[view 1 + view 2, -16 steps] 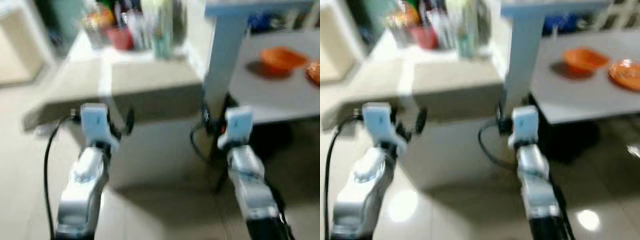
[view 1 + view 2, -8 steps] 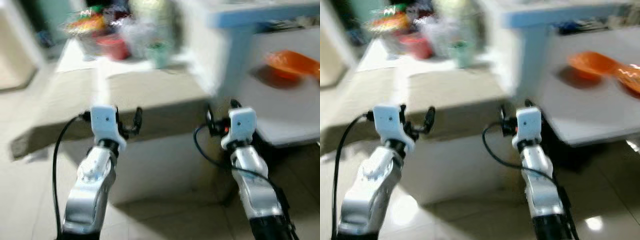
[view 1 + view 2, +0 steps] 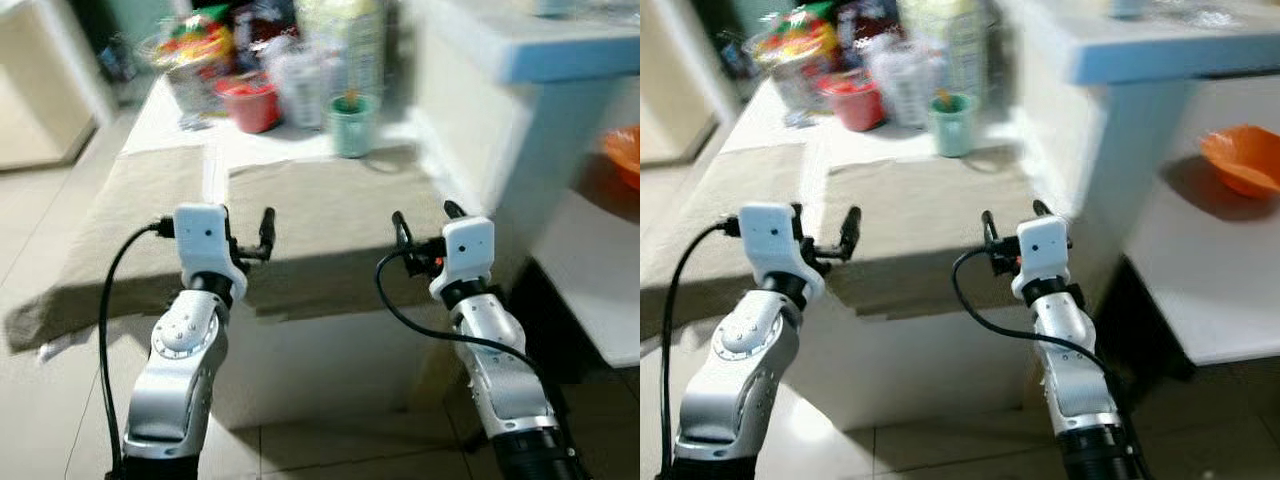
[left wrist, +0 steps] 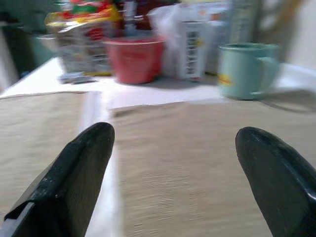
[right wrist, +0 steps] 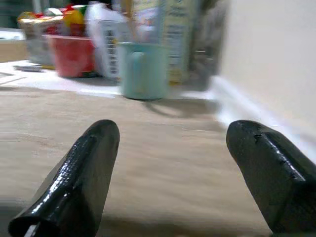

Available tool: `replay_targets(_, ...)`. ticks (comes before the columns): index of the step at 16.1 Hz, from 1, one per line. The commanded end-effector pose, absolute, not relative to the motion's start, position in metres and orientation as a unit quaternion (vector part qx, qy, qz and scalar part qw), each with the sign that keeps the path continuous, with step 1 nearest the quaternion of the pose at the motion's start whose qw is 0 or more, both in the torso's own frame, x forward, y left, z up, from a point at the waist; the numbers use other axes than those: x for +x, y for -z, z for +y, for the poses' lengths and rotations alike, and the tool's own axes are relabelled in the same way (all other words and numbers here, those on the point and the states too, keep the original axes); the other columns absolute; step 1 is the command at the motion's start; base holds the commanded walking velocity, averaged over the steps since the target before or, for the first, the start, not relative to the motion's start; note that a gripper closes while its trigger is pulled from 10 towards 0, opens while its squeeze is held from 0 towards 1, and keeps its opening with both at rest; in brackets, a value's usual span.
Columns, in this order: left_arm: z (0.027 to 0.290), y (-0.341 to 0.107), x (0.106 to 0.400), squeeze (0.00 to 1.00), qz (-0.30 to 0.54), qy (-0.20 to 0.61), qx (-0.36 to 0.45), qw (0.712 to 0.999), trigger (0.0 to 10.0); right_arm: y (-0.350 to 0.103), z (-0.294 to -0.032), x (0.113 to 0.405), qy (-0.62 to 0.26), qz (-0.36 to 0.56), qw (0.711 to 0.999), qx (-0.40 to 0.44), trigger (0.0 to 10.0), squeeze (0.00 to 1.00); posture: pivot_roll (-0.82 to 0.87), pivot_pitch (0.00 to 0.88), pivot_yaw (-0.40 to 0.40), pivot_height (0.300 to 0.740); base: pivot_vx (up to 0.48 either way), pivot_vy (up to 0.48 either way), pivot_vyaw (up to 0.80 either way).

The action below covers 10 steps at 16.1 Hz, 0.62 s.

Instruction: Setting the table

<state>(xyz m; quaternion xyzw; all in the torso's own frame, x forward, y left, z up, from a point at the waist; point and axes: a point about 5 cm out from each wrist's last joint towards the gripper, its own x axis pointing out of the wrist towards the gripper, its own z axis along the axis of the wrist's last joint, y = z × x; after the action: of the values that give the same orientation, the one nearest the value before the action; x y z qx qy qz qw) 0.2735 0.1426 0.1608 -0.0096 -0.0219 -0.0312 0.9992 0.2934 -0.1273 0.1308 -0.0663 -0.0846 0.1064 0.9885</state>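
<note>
A low table (image 3: 300, 215) covered by two tan mats side by side stands in front of the robot. At its far end sits a crowd of things: one teal mug (image 3: 352, 124), one red tub (image 3: 250, 105), a snack packet (image 3: 195, 45) and several cartons and bags, blurred and hard to count. The mug stands upright, its handle toward the right.

To the right, a thick pale pillar (image 3: 500, 150) under a blue-white ledge (image 3: 1180, 45) rises between the low table and a second, white table (image 3: 1200, 270). One orange bowl (image 3: 1245, 162) rests upright on that white table, well apart from both grippers.

The left gripper (image 3: 245, 235) is raised at the near edge of the low table, over the tan mat, fingers spread wide and empty. The right gripper (image 3: 420, 228) is raised at the same edge, just beside the pillar, fingers also wide apart and holding nothing. A black cable loops from each wrist.
</note>
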Motion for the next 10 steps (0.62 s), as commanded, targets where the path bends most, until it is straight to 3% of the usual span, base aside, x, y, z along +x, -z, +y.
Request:
replay_targets(1, 0.151, -0.158, 0.272, 0.00, -0.014, 0.009, -0.002, 1.000, 10.0, -0.129, -0.121, 0.291, -0.119, -0.081, 0.988, -0.060, 10.0, 0.00, -0.13, 0.000, 0.085, 0.740, 0.000, 0.000, 0.00)
replay_targets(6, 0.150, -0.160, 0.273, 0.00, -0.019, 0.013, -0.002, 1.000, 10.0, -0.131, -0.122, 0.290, -0.112, -0.089, 0.988, -0.063, 10.0, 0.00, -0.13, 0.000, 0.091, 0.740, 0.000, 0.000, 0.00)
replay_targets(10, 0.147, -0.161, 0.273, 0.00, -0.025, 0.026, -0.012, 0.999, 10.0, -0.140, -0.138, 0.295, -0.050, -0.118, 0.986, -0.105, 10.0, 0.00, -0.14, 0.000, 0.091, 0.740, 0.000, 0.000, 0.00)
